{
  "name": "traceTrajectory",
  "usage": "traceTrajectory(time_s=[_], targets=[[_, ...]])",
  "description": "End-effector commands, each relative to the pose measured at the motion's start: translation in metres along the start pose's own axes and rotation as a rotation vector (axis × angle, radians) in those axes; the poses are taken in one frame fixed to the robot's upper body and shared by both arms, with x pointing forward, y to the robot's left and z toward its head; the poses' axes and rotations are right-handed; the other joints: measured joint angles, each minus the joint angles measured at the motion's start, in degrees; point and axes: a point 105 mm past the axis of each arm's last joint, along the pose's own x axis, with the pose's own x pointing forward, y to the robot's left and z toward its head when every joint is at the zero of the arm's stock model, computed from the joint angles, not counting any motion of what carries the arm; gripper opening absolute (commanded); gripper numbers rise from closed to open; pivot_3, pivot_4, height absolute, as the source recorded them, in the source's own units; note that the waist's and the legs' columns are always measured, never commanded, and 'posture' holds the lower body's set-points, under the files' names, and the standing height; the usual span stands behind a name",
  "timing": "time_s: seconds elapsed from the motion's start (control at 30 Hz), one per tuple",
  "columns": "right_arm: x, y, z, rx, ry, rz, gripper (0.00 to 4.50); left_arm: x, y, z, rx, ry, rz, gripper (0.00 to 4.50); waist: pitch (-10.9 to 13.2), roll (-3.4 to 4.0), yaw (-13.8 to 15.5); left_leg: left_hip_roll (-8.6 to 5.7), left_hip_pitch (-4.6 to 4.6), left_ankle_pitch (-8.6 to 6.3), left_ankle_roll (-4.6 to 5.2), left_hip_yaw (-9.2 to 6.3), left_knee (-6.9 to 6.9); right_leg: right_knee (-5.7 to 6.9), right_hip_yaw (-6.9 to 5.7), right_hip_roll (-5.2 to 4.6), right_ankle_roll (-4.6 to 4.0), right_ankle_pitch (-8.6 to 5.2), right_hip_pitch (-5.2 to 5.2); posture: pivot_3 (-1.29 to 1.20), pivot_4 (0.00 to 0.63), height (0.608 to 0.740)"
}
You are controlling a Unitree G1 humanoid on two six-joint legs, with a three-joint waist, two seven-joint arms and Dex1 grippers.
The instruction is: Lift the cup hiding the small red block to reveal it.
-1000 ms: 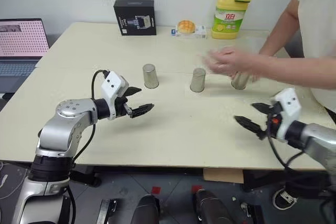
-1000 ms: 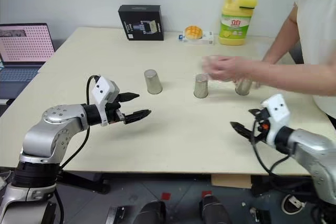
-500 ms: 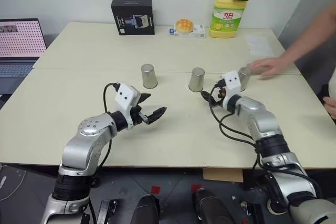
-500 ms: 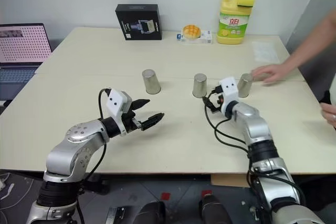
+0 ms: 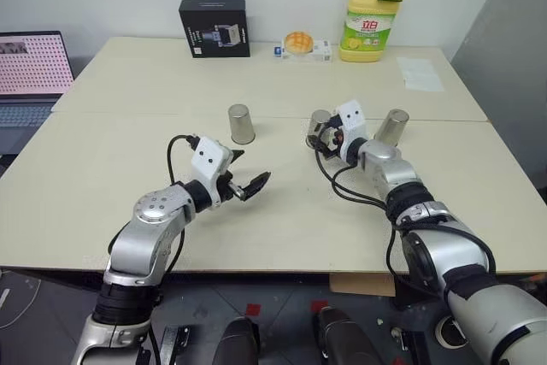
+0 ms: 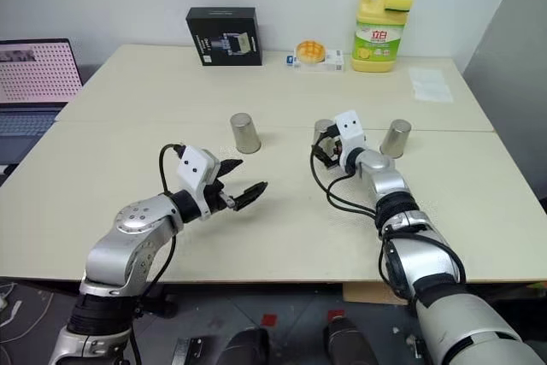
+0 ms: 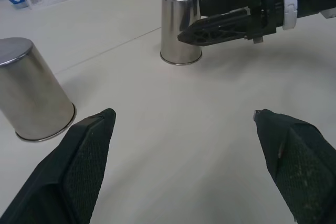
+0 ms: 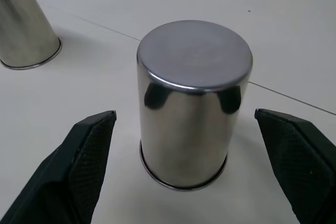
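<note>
Since the earlier frames the right gripper (image 8: 184, 129) has swung in from the table's right edge to the middle cup (image 8: 193, 100), and the person's arm that reached over the right-hand cup has gone from the table. That gripper's two black fingers (image 8: 89, 156) are spread wide, one on each side of the middle cup with a gap to the steel on both sides, so they grip nothing. The left gripper (image 5: 248, 179) has shifted slightly toward the centre; it hovers over bare tabletop in front of the left cup (image 5: 242, 124), fingers spread apart and empty.

Three upturned stainless-steel cups stand in a row across the table (image 5: 128, 83), well apart from one another: the left one, the middle one between the right gripper's fingers, and the right cup (image 5: 393, 126). All three rest rim-down on the surface. Which one covers the small red block cannot be told.

At the far edge stand one black box (image 5: 214, 16), one yellow dish-soap bottle (image 5: 369, 19) and one packaged bun (image 5: 300, 44). One laptop (image 5: 32, 70) sits off to the left.
</note>
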Motion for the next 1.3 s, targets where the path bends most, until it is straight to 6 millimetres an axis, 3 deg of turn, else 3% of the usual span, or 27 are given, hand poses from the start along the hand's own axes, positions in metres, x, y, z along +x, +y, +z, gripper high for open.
traceTrajectory(time_s=[0.03, 0.3, 0.4, 0.63, 0.9, 1.0, 1.13, 1.3], targets=[[0.005, 0.003, 0.027, -0.019, -0.085, 0.002, 4.5, 0.002, 0.008, 0.014, 0.058, -0.031, 0.0, 4.47, 0.01, 0.01, -0.04, 0.0, 0.0, 0.0, 0.0, 0.0, 0.0, 0.0, 0.0, 0.0, 0.0, 0.0, -0.01, 0.0, 0.15, 0.74], [0.009, 0.009, 0.036, -0.038, -0.117, -0.002, 4.5, 0.007, 0.012, 0.018, 0.069, -0.039, -0.001, 4.47, 0.01, 0.01, -0.06, 0.0, -0.01, 0.0, 0.0, -0.01, 0.0, 0.02, 0.0, 0.0, 0.0, 0.0, -0.01, 0.0, 0.15, 0.74], [0.009, 0.008, 0.035, -0.069, -0.115, -0.02, 4.05, 0.007, 0.012, 0.017, 0.07, -0.04, -0.002, 4.5, 0.01, 0.01, -0.03, 0.0, -0.02, 0.0, 0.0, -0.02, 0.0, 0.0, 0.0, -0.01, -0.01, 0.0, -0.02, 0.0, 0.15, 0.74], [0.008, 0.006, 0.035, -0.083, -0.125, -0.037, 2.5, 0.01, 0.013, 0.019, 0.072, -0.046, 0.003, 4.5, 0.01, 0.01, -0.07, 0.0, 0.0, 0.0, 0.0, -0.03, 0.0, 0.05, -0.01, 0.0, -0.01, 0.01, -0.02, 0.0, 0.15, 0.74], [0.0, -0.003, 0.074, 0.018, -0.261, -0.013, 2.51, 0.01, 0.012, 0.023, 0.076, -0.048, -0.004, 4.5, 0.02, 0.03, -0.02, 0.0, -0.02, 0.0, 0.0, -0.03, -0.01, 0.02, 0.0, 0.0, -0.01, 0.01, -0.02, 0.0, 0.15, 0.74], [-0.016, -0.019, 0.082, -0.01, -0.269, -0.058, 2.51, 0.007, 0.011, 0.02, 0.075, -0.041, -0.006, 4.5, 0.03, 0.05, 0.03, 0.0, -0.04, 0.0, 0.0, -0.06, -0.02, 0.03, -0.01, 0.0, -0.01, 0.01, -0.04, 0.0, 0.15, 0.74], [-0.031, -0.029, 0.07, -0.068, -0.194, -0.104, 2.51, 0.005, 0.009, 0.019, 0.072, -0.036, -0.008, 4.5, 0.03, 0.05, 0.42, -0.04, -0.08, 0.0, 0.0, -0.17, -0.02, 0.01, -0.12, -0.05, -0.04, -0.02, -0.02, 0.0, 0.15, 0.74], [-0.038, -0.046, 0.027, -0.013, -0.028, -0.179, 2.51, 0.007, 0.004, 0.017, 0.071, -0.032, -0.028, 4.5, 0.03, 0.05, 0.33, -0.02, -0.06, 0.0, 0.0, -0.15, -0.01, 0.04, -0.12, -0.02, -0.05, -0.03, -0.03, 0.0, 0.15, 0.74]])
